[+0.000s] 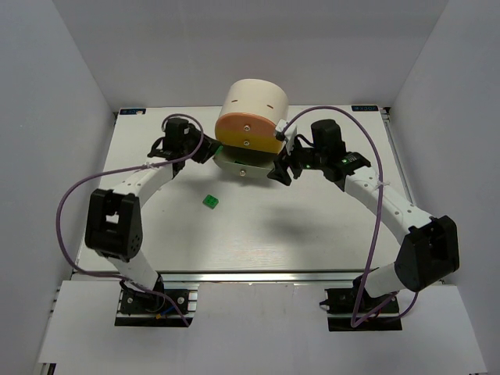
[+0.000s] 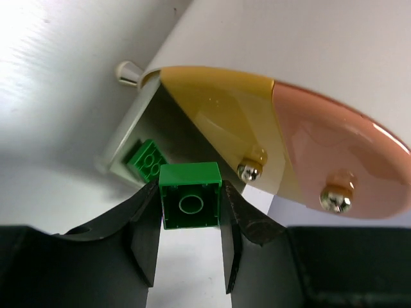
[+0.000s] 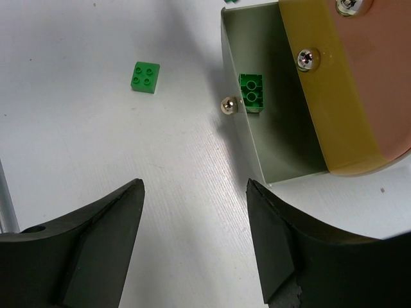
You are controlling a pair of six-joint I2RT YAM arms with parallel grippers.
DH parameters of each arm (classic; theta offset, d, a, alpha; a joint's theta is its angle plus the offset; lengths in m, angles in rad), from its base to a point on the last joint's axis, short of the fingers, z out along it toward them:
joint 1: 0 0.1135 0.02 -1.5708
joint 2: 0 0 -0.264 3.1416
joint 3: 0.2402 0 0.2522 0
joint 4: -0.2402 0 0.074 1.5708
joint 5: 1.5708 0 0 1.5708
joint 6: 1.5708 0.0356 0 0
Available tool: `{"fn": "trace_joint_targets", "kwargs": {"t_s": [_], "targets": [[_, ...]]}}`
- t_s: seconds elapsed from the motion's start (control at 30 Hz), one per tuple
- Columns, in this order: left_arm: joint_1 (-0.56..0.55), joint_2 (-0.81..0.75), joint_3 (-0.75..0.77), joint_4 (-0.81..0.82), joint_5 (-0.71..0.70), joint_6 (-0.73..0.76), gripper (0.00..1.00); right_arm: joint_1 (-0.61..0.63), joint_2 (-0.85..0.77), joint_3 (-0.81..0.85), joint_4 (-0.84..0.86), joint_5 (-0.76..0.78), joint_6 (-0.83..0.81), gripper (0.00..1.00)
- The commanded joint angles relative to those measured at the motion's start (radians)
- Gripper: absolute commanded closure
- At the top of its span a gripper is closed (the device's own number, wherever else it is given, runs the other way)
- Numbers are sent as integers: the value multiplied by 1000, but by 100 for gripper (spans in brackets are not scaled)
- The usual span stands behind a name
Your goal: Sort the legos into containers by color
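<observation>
My left gripper (image 2: 190,221) is shut on a green lego (image 2: 190,196), held by its sides just in front of the drum's pulled-out bottom drawer (image 2: 126,138). Another green lego (image 2: 148,160) lies inside that drawer. In the top view the left gripper (image 1: 209,148) is at the left of the cream drum (image 1: 254,100). My right gripper (image 3: 196,186) is open and empty over the table, beside the open drawer (image 3: 282,138), which holds a green lego (image 3: 252,92). A loose green lego (image 3: 145,77) lies on the table, and it also shows in the top view (image 1: 210,201).
The yellow drawer (image 2: 225,122) and orange drawer (image 2: 340,154) above are shut, each with a metal knob. The open drawer's knob (image 3: 228,106) sticks out toward the table. White walls enclose the table on three sides. The right gripper (image 1: 279,170) is at the drum's right front.
</observation>
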Motion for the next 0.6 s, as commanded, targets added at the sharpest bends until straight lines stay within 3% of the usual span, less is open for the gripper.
{"fn": "trace_joint_targets", "kwargs": {"t_s": [0.0,0.07,0.17,0.27,0.37,0.57], "targets": [[-30,59,97,50,66,-27,93,-3,-22,3,30,1,15,29],[-31,102,138,47,73,-27,86,-2,-27,4,28,1,18,28],[-41,135,170,26,77,-29,60,-2,-35,1,30,0,24,28],[-51,128,166,22,77,-27,42,-3,-35,-5,27,-8,9,23],[-51,96,145,26,72,-27,33,-2,-29,-5,-9,-72,-67,15],[-51,7,121,10,57,-20,33,15,31,20,-99,-324,-267,11]]}}
